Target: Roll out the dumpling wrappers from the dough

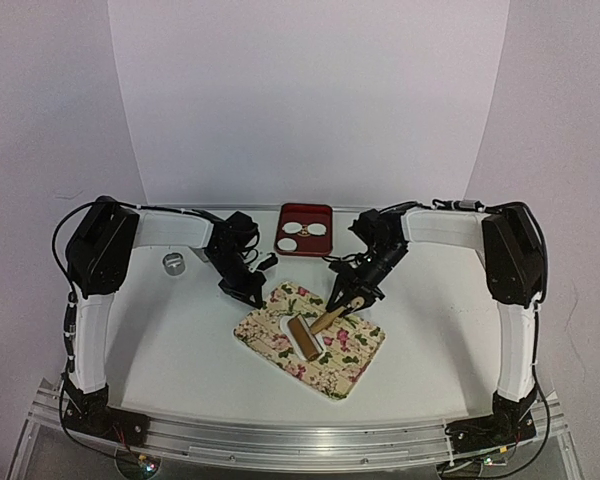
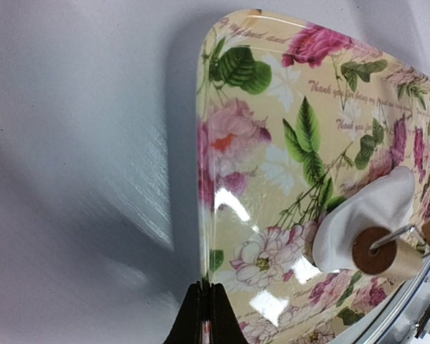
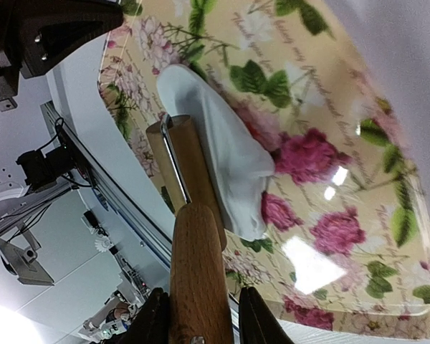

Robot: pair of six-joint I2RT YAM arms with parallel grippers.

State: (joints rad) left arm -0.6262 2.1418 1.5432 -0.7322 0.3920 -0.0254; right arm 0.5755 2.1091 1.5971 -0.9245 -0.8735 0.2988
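Dough [image 3: 229,158] sits on floral mat [image 1: 350,365], near its middle, flattened into a ragged white sheet. Wooden rolling pin [image 1: 302,340] lies on the mat with its roller over one side of the dough and its handle angled toward the mat's far-right edge. Handle is clamped in right claw [image 3: 201,319], one finger on each side. Fingers of left claw [image 2: 204,315] are pressed together with the mat's left edge between them, apart from the dough. Round dumpling wrappers [image 1: 318,229] are off the mat, in red tray [image 1: 306,208] on the surface [image 1: 180,340] just beyond the mat's far corner; there are three. Small metal ring [image 1: 174,263] stands on the surface well left of the mat.
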